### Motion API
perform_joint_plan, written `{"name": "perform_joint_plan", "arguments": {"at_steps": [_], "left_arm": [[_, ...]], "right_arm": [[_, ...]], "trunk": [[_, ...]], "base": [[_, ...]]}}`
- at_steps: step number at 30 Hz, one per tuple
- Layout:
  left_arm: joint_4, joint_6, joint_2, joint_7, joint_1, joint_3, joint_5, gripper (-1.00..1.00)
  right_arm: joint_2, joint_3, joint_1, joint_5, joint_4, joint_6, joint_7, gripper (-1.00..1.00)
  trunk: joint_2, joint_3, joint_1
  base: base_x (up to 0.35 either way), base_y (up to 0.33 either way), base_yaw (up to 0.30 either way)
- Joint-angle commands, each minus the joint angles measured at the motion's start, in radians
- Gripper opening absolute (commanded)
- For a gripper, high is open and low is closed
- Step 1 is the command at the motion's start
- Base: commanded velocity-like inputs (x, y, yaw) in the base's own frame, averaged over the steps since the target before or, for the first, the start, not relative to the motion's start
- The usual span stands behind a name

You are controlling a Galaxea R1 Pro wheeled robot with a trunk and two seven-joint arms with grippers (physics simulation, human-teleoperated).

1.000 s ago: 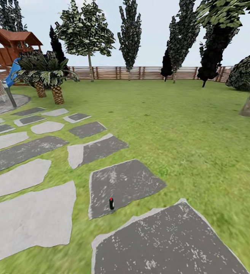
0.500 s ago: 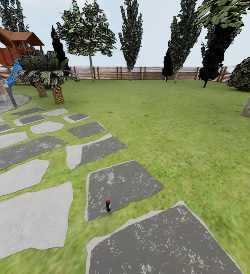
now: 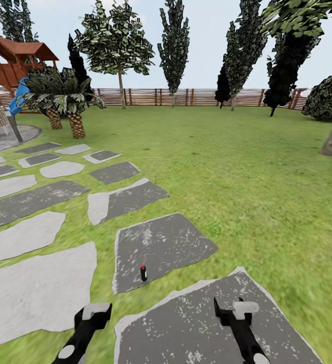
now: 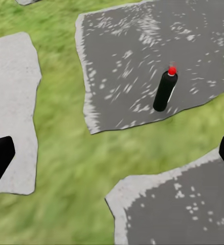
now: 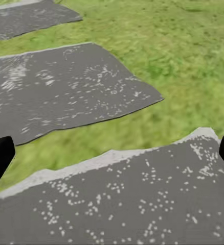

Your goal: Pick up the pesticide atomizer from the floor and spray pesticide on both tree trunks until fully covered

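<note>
Where grass (image 3: pixel 246 192) surrounds stones (image 3: pixel 160 247): atomizer (image 3: pixel 143 272).

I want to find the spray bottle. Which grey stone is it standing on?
The pesticide atomizer stands upright on the dark stepping stone just ahead of both grippers, near its front edge; the other stones carry nothing.
</note>
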Motion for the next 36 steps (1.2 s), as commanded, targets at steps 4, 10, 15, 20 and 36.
{"name": "perform_joint_plan", "arguments": {"at_steps": [4,10,15,20,36], "left_arm": [[0.001,0.030,-0.001,-0.010,-0.036,-0.004,0.000,1.00],[-0.001,0.126,-0.002,-0.014,-0.049,-0.009,-0.009,1.00],[-0.005,0.125,0.002,-0.014,-0.045,-0.010,-0.032,1.00],[-0.003,0.102,0.000,-0.013,-0.045,-0.008,-0.035,1.00],[-0.002,0.099,-0.002,-0.013,-0.046,-0.009,-0.035,1.00]], "right_arm": [[0.004,0.000,-0.053,0.000,-0.001,0.010,0.000,1.00],[0.005,-0.001,-0.102,-0.002,0.004,0.155,0.000,1.00],[0.005,0.001,-0.108,-0.002,0.009,0.186,0.004,1.00],[0.004,0.000,-0.108,-0.001,0.012,0.187,0.005,1.00],[0.004,0.000,-0.107,0.000,0.014,0.187,0.008,1.00]], "trunk": [[0.000,0.000,0.000],[0.000,0.000,0.000],[0.000,0.000,0.000],[0.000,0.000,0.000],[0.000,0.000,0.000]], "base": [[0.000,0.000,0.000],[0.000,0.000,0.000],[0.000,0.000,0.000],[0.141,0.035,0.000],[0.327,-0.001,-0.154]]}}
